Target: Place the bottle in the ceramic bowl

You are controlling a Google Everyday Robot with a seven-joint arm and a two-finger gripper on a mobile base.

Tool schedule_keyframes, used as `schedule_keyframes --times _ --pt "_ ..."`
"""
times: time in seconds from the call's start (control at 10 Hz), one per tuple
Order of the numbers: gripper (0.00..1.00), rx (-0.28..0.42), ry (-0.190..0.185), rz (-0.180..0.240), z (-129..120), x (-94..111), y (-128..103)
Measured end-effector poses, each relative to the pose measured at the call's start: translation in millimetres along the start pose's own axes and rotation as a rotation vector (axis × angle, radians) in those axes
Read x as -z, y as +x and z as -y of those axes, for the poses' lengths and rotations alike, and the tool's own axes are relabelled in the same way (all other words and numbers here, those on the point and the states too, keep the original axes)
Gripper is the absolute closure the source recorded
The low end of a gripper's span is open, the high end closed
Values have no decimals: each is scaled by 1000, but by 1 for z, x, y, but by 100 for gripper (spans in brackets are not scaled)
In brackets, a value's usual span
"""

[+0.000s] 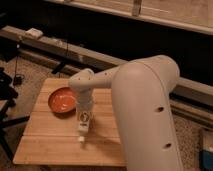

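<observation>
The orange-red ceramic bowl [62, 100] sits on the left part of the wooden table [47, 145]. The white thing just right of the bowl is my gripper, with its tip pointing to the table's front edge. Its pale body has a dark mark. My gripper [84, 116] comes straight down from the wrist over the table, beside the bowl's right rim. The arm hides the gripper's grip on the bottle and whether the bottle rests on the table.
My bulky white arm [145, 110] covers the right half of the table. A dark rail and ledge [60, 47] run behind the table. A dark stand [7, 100] is at the left, and cables lie on the floor.
</observation>
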Motion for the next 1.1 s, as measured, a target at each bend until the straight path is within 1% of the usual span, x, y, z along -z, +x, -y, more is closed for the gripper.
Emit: schedule_keyframes --times 0.2,0.4,0.6,0.8,0.9,1.1 --pt "93 71 3 -3 -23 10 -22" --pt "93 160 15 -3 -50 23 -53" --pt "93 224 30 -2 -67 32 -77" --pt "93 274 49 0 -80 35 -102" --pt "91 295 57 6 -85 36 -112" --pt "72 305 85 34 -84 33 -133"
